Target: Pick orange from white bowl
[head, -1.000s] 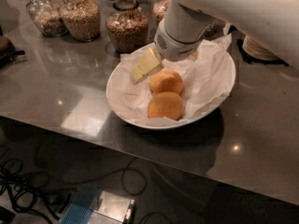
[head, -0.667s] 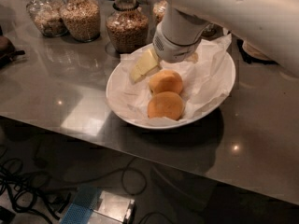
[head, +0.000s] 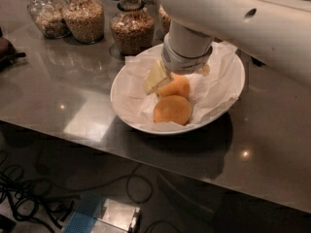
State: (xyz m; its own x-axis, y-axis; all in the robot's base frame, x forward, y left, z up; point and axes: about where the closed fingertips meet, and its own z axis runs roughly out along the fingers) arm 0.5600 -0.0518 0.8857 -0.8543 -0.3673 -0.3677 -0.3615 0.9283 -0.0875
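Observation:
The white bowl, wide and lined with crumpled white paper, sits mid-counter and holds two oranges. The paler orange lies at the back, and the deeper-orange twin lies in front, touching it. My gripper hangs from the white arm straight over the paler orange. It is open, with one pale finger down at the fruit's left side and a bit of the other showing at its right. The wrist hides the top of the fruit.
Several glass jars of grains stand behind the bowl, such as one close to its far rim and one further left. A dark object lies at the left edge. The counter's front edge runs near the bowl, with cables on the floor below.
The gripper has sunk a little lower into the bowl, its finger now closer beside the paler orange. The oranges and the bowl have not moved.

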